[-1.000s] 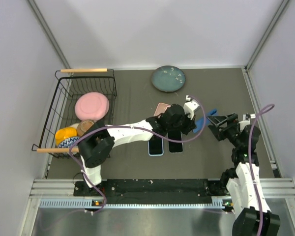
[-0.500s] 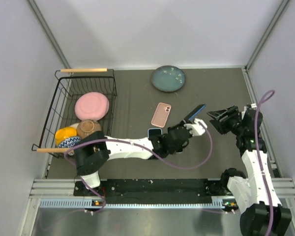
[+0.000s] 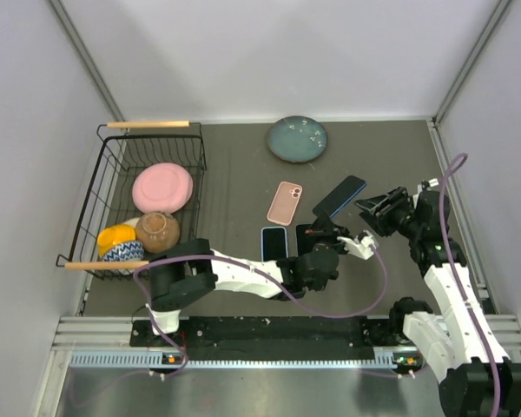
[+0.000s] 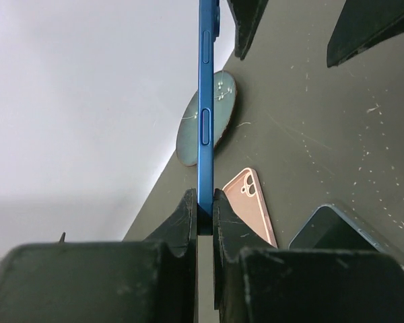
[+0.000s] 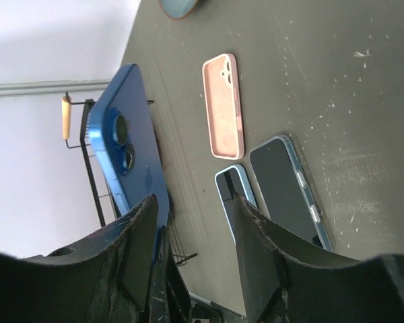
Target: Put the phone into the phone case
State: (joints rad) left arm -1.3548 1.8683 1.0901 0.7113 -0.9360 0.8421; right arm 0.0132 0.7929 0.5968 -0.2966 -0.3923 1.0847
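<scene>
My left gripper [image 3: 327, 224] is shut on the lower end of a blue phone [image 3: 339, 197] and holds it tilted above the table. In the left wrist view the phone [image 4: 206, 101] stands edge-on between the jaws of this gripper [image 4: 204, 215]. My right gripper [image 3: 373, 207] is open just right of the phone. In the right wrist view the phone's back [image 5: 128, 155] shows beyond the left finger of that gripper [image 5: 195, 229]. A light blue phone [image 3: 274, 243] and a pink case [image 3: 284, 202] lie flat on the table.
A dark phone [image 3: 305, 233] lies beside the light blue phone, partly under my left gripper. A teal plate [image 3: 297, 139] sits at the back. A wire basket [image 3: 113, 174] on the left holds a pink plate and bowls.
My left gripper has lifted the blue phone higher and carried it slightly to the left. My right gripper has moved left towards the phone.
</scene>
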